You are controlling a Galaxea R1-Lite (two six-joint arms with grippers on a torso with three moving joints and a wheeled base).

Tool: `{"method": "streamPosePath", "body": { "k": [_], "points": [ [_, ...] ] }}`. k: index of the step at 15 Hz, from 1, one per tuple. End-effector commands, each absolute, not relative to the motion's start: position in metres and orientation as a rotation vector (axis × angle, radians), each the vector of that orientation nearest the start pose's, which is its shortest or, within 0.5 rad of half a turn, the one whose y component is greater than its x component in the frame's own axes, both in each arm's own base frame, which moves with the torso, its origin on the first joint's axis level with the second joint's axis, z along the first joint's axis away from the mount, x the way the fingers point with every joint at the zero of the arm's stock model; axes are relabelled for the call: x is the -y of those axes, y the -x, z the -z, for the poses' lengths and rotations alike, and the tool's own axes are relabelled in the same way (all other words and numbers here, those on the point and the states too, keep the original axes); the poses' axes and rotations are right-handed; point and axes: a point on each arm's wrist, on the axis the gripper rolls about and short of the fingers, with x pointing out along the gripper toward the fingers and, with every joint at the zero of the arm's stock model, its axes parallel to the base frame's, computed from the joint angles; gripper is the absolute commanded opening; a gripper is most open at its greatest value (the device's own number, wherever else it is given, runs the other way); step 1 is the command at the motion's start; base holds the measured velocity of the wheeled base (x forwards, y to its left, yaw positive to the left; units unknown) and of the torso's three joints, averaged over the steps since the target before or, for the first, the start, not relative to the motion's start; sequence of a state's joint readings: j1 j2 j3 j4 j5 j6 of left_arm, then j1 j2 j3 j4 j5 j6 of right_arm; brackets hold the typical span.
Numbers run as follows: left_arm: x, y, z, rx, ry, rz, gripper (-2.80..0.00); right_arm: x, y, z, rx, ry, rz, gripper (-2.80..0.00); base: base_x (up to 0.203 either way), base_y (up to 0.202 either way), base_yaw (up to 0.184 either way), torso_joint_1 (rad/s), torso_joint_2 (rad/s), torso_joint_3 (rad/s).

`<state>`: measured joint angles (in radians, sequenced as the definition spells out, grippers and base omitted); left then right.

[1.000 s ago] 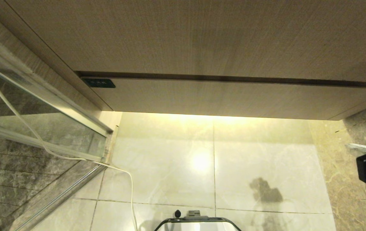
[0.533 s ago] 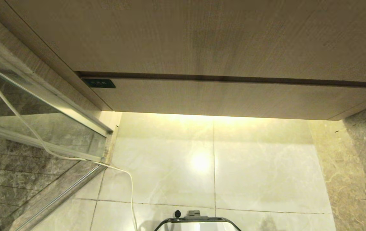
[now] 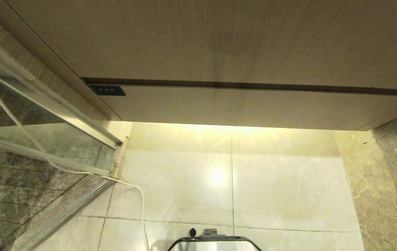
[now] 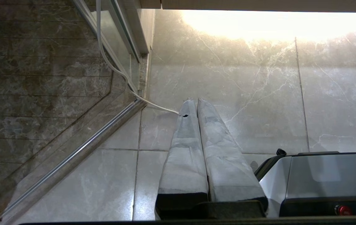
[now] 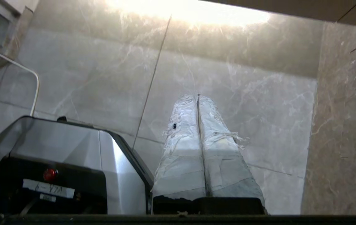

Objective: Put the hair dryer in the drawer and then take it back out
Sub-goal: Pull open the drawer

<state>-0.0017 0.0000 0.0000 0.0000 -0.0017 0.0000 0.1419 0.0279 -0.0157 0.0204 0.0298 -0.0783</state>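
The drawer [image 3: 240, 106] is shut, its light wood-grain front flush under the taller panel [image 3: 219, 38], with a small dark label [image 3: 107, 90] at its left end. The hair dryer is out of view. Neither gripper appears in the head view. In the left wrist view my left gripper [image 4: 193, 100] hangs over the floor tiles, its padded fingers [image 4: 184, 150] pressed together and holding nothing. My right gripper [image 5: 198, 96] hangs the same way on the other side of the base, shut and empty.
A glass door in a metal frame [image 3: 45, 115] stands at the left. A white cable [image 3: 139, 195] trails from it across the floor to my base [image 3: 214, 242]. A brown marble wall [image 3: 393, 167] bounds the right. Pale floor tiles [image 3: 271, 181] lie below the drawer.
My right arm, which showed at the head view's right edge a second ago, has dropped out of that view. Its shadow on the floor tiles is gone. The drawer stays shut.
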Motion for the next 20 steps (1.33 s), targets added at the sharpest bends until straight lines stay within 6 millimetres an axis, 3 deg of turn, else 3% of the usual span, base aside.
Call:
{"method": "streamPosePath", "body": {
  "k": [1,18,20],
  "points": [
    [0.000,0.023,-0.075,-0.002,0.000,0.003,-2.80,0.003,0.024,-0.077,0.111,0.070,-0.169,-2.80,0.000,0.000,0.000,0.000,0.00,0.000],
    [0.000,0.023,-0.075,-0.002,0.002,0.003,-2.80,0.003,0.023,-0.075,0.120,0.070,-0.170,-2.80,0.000,0.000,0.000,0.000,0.00,0.000],
    [0.000,0.023,-0.075,-0.002,0.000,0.003,-2.80,0.003,0.028,-0.089,0.163,0.073,-0.171,-2.80,0.000,0.000,0.000,0.000,0.00,0.000]
  ]
}}
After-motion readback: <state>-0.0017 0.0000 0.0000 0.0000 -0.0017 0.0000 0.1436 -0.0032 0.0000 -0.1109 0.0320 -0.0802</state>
